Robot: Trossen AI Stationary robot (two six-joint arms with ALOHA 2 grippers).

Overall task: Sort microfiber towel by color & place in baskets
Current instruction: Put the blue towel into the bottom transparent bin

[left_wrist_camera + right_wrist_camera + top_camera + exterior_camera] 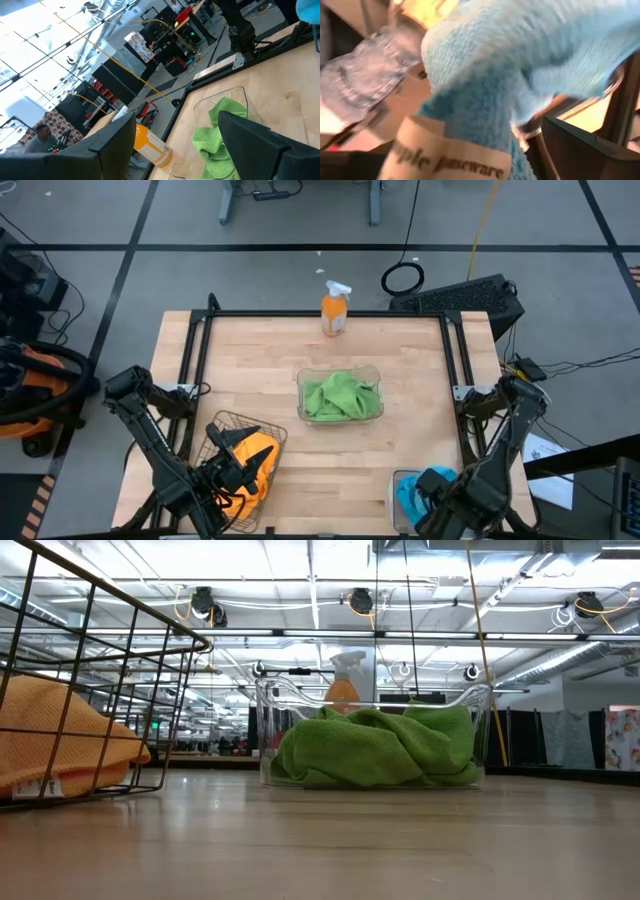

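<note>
Sky-blue towel (520, 65) fills the right wrist view, paper label showing, bunched in the clear basket (395, 498) under the right gripper (440, 498), fingers spread; orange towels (252, 470) fill the wire basket (228, 420) beneath the left gripper (238, 465), fingers apart; green towels (340, 398) in the clear centre basket (372, 372); spray bottle (334, 310) beyond it.

I count three baskets: one wire basket (245, 455), two clear plastic baskets (340, 395), plus one spray bottle (334, 310).

You can see an orange spray bottle (334, 311) with a white trigger upright at the far edge of the wooden tabletop (410, 370); beyond it, a black cable coil (403, 278) lies on the floor.
</note>
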